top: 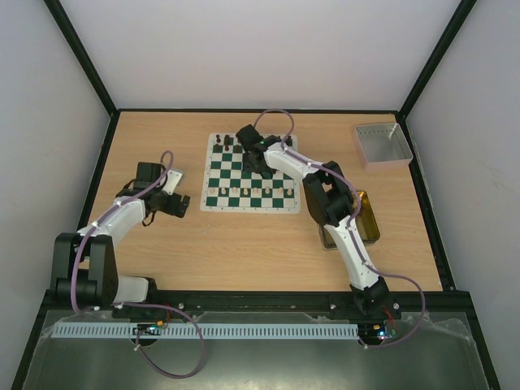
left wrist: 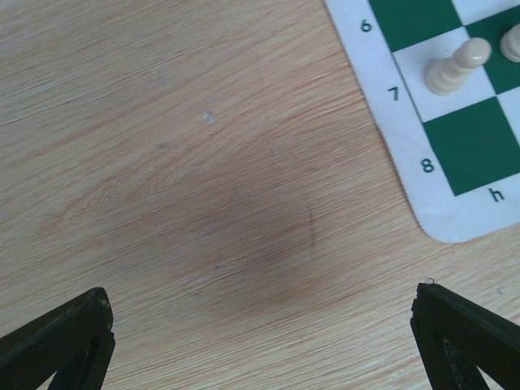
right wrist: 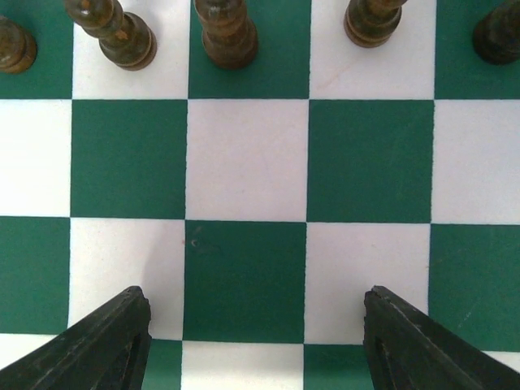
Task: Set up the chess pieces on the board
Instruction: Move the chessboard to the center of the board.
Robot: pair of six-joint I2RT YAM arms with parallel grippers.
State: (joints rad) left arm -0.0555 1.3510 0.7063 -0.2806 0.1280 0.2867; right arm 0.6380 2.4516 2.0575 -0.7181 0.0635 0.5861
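Note:
The green and white board (top: 213, 174) lies at the table's middle. Cream pieces (top: 244, 192) stand in a row along its near edge, dark pieces (top: 227, 143) at its far edge. My right gripper (top: 253, 156) hangs open and empty over the board's far half; in the right wrist view (right wrist: 253, 333) it is above bare squares, with several dark pieces (right wrist: 226, 32) standing just ahead. My left gripper (top: 180, 203) is open and empty over bare wood left of the board; its view (left wrist: 260, 341) shows the board corner (left wrist: 455, 203) and a cream pawn (left wrist: 457, 65).
A grey square tray (top: 382, 145) sits at the far right. A gold metal tin (top: 367, 221) lies right of the board, partly under my right arm. Black frame rails edge the table.

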